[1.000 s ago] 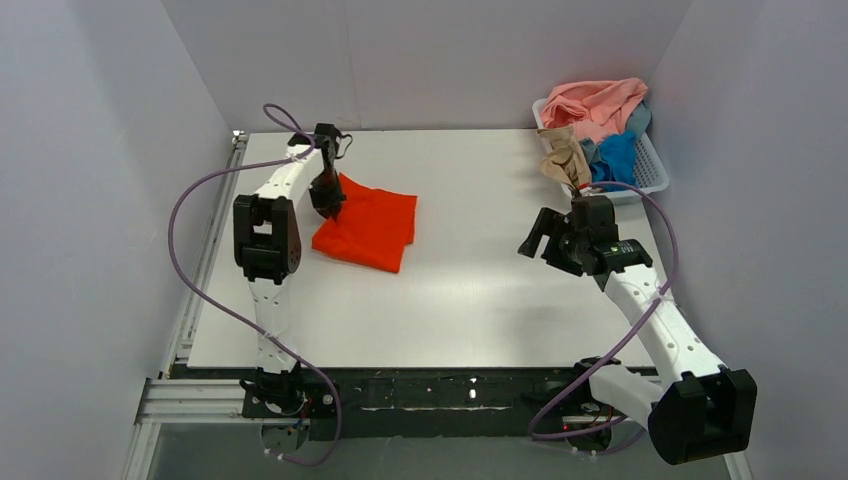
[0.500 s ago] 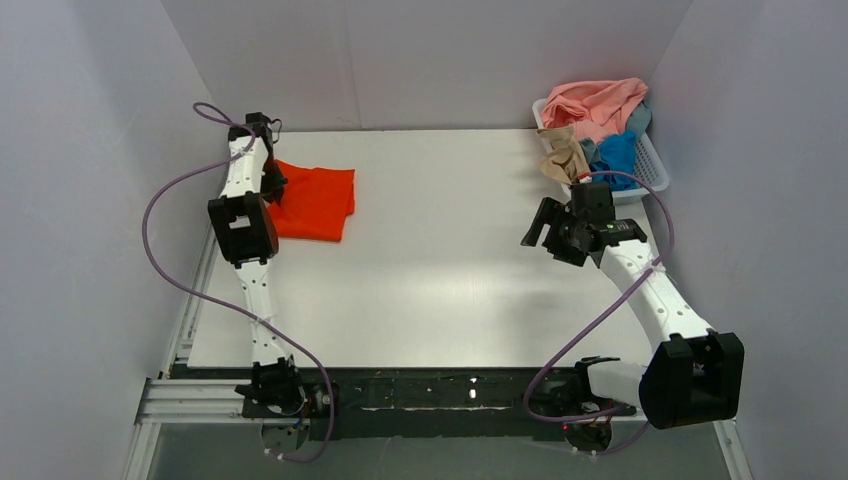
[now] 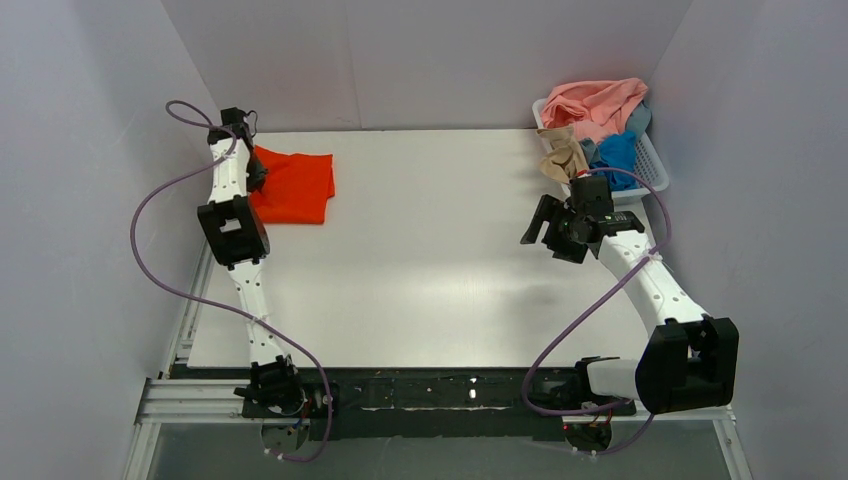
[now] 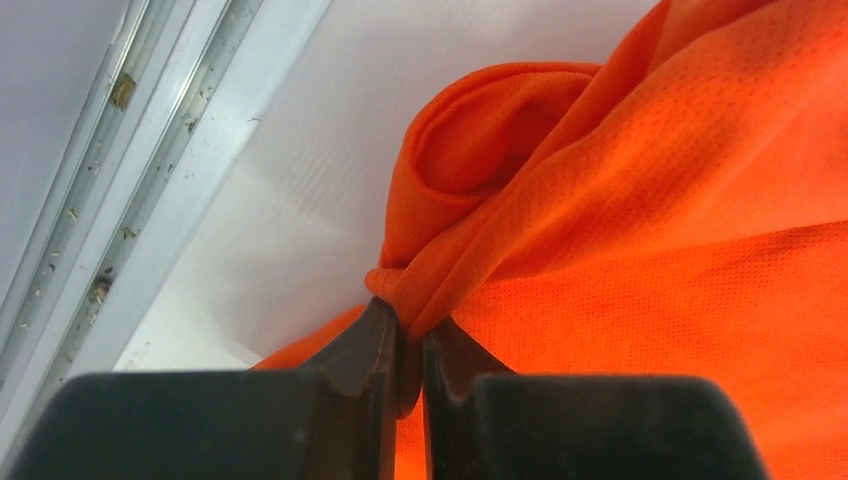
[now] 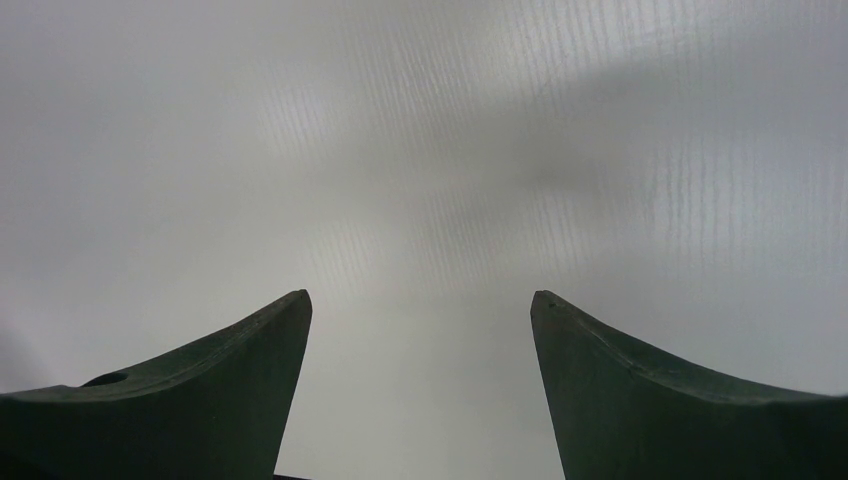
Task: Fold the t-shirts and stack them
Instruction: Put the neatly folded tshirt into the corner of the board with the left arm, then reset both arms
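The left jaws pinch a fold of the bright orange-red cloth t-shirt [image 4: 650, 200] on the white surface [image 3: 430, 260]; the right jaws stand open, empty.

The left arm [image 3: 232, 230] stretches far out from its base, elbow raised and forearm extended ahead. Its wrist tips down, and the left gripper [image 4: 408, 308] has its fingers [image 4: 365, 345] pinched almost together on a bunched fold of the shirt [image 4: 640, 200], which spreads just beyond their tips. The right arm [image 3: 650, 290] leans forward from its base with the wrist bent inward, and the right gripper [image 5: 420, 296] points downward, its two dark fingers [image 5: 240, 360] spread wide apart.
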You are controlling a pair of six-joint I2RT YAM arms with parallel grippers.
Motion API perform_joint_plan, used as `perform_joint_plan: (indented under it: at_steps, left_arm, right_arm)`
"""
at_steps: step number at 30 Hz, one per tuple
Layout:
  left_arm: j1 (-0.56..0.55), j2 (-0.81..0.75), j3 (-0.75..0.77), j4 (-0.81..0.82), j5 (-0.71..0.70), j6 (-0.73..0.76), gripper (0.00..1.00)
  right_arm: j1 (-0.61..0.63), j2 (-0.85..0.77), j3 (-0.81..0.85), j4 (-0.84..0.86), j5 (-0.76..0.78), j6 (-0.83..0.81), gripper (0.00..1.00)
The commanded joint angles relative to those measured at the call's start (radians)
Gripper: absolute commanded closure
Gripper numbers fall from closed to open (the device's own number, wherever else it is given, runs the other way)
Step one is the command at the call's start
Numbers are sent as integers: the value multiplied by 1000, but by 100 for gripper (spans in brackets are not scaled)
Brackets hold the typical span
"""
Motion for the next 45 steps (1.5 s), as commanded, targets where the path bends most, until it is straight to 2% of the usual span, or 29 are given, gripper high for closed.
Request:
perform_joint_plan:
  at_steps: [1, 3, 4, 5, 6, 10, 17, 19, 23, 26, 28, 33, 38, 45]
  left_arm:
    - [9, -28, -7, -36, -28, 5, 87]
    - [8, -51, -20, -39, -33, 11, 54]
    - [9, -66, -22, -41, -43, 11, 31]
    - [9, -84, -23, -44, -51, 13, 14]
    - [9, -106, -25, -44, -54, 16, 3]
    - [7, -239, -74, -60, 25, -41, 2]
    - [-61, -572, -362, -51, 95, -160, 2]
    - [-102, -712, -500, -45, 129, -207, 2]
    - [-251, -997, -916, 111, 260, -248, 2]
    - [-413, -1204, -1202, 193, 243, -259, 2]
    - [-520, -1310, -1358, 198, 166, -256, 2]
    - [-670, -1518, -1673, 185, 148, -329, 2]
    - [-737, -1670, -1805, 92, 73, -331, 2]
    - [-737, -1755, -1795, 50, 14, -297, 2]
  right_arm:
    - [-4, -3, 40, -16, -10, -7, 11]
    - [-6, -14, 43, -21, -3, -7, 11]
    - [-6, -19, 47, -26, 3, -6, 11]
    - [-6, -27, 47, -29, 10, -7, 10]
    - [-5, -34, 50, -30, 13, -7, 10]
    - [-6, -85, 41, -26, 23, -3, 11]
    - [-6, -217, -44, -5, 25, 16, 10]
    - [-6, -253, -66, -4, 30, 15, 10]
    - [-6, -325, -113, 15, 26, 16, 9]
    - [-7, -376, -153, 45, 16, 25, 9]
    - [-7, -405, -180, 54, 18, 31, 9]
    - [-7, -467, -252, 77, 19, 48, 9]
    - [-7, -528, -323, 115, 45, 64, 9]
    - [-7, -569, -359, 142, 26, 63, 10]
